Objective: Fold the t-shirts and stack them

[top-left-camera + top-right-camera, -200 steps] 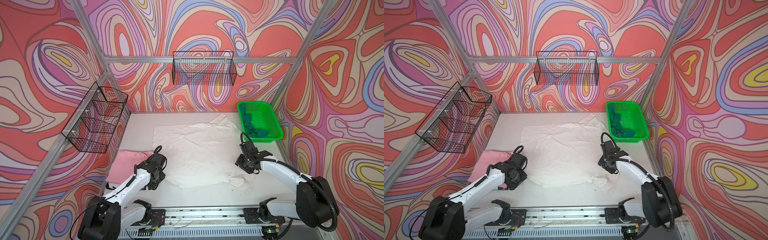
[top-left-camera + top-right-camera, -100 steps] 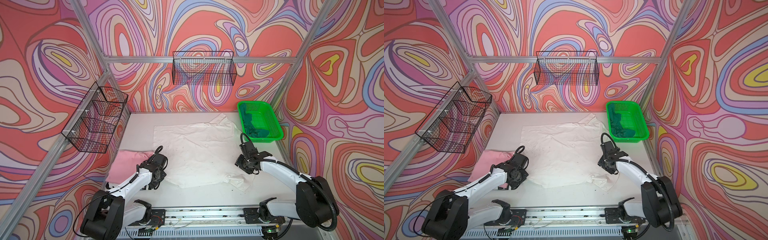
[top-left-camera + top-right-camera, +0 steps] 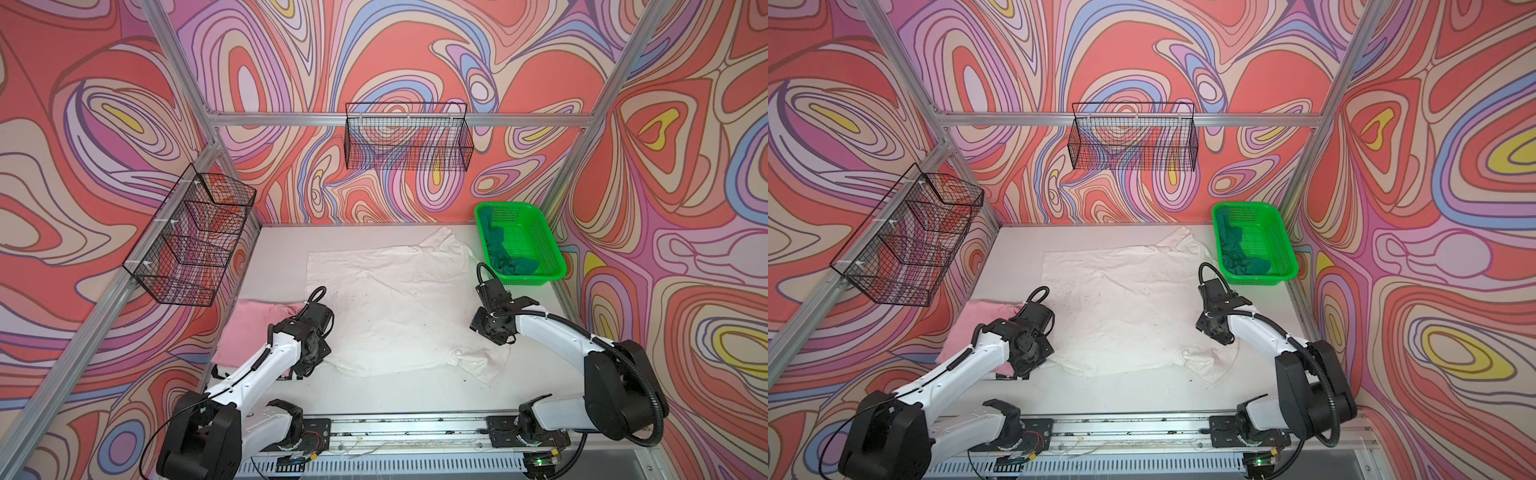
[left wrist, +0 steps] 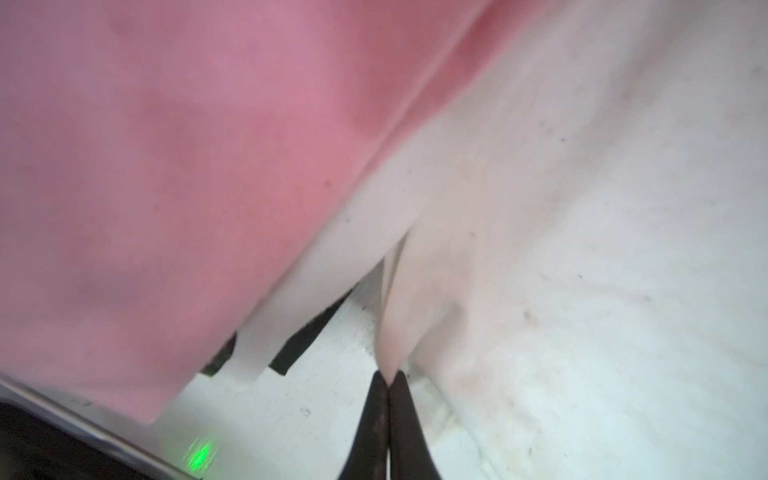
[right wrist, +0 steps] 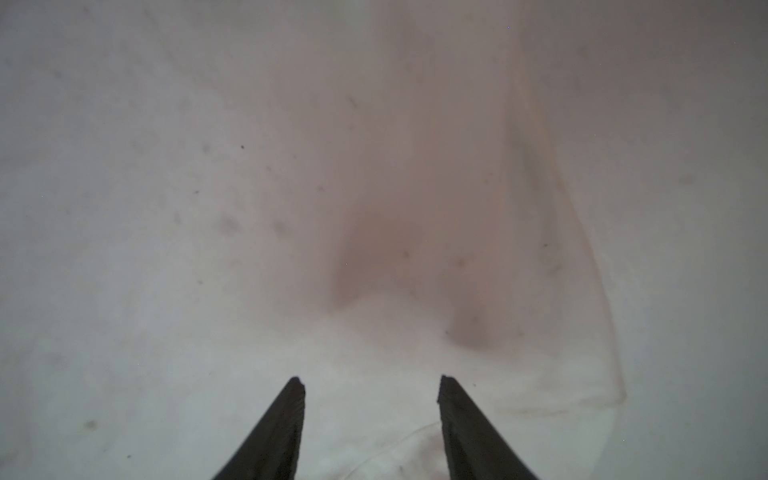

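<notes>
Top views bright and sharp; wrist views blurred close-up (right one dimmer).

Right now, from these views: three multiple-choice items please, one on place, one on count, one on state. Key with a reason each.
1. Where is the dark green cloth t-shirt?
A) spread flat on the table
B) in the bright green perforated plastic basket
C) draped over an arm

2. How many t-shirts are in view?
A) two
B) three
C) five

3. The left gripper is:
A) wide open
B) shut on nothing
C) shut on the large white cloth t-shirt

Key:
1 B: it lies bunched inside the basket in both top views.
2 B: the dark green one, the white one, and a light pink cloth t-shirt left of the white one.
3 C: the left wrist view shows the jaws pinched together on a fold of white cloth.
</notes>
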Robot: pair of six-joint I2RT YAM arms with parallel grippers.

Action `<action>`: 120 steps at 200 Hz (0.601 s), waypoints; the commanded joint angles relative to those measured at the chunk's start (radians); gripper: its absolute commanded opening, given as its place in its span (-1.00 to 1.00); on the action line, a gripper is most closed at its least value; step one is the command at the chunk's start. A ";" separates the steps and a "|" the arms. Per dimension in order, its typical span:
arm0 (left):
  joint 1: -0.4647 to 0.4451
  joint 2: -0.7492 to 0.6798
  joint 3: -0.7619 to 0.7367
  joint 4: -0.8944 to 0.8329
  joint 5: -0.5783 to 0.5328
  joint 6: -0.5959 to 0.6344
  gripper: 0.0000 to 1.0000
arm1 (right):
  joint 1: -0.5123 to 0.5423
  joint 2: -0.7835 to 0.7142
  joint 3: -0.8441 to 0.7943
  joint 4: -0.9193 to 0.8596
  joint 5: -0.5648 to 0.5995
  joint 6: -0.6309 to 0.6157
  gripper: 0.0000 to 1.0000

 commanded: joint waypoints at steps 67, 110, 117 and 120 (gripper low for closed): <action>0.019 -0.058 0.248 -0.353 -0.008 0.139 -0.33 | -0.006 0.043 0.064 -0.073 0.109 -0.072 0.13; 0.020 -0.094 0.252 -0.354 0.022 0.139 0.13 | -0.018 0.060 0.084 -0.070 0.141 -0.080 0.14; 0.020 -0.095 0.253 -0.330 0.026 0.141 0.14 | -0.020 0.076 0.086 -0.057 0.129 -0.081 0.14; 0.020 -0.094 0.253 -0.320 0.031 0.139 0.14 | -0.020 0.086 0.089 -0.054 0.124 -0.079 0.14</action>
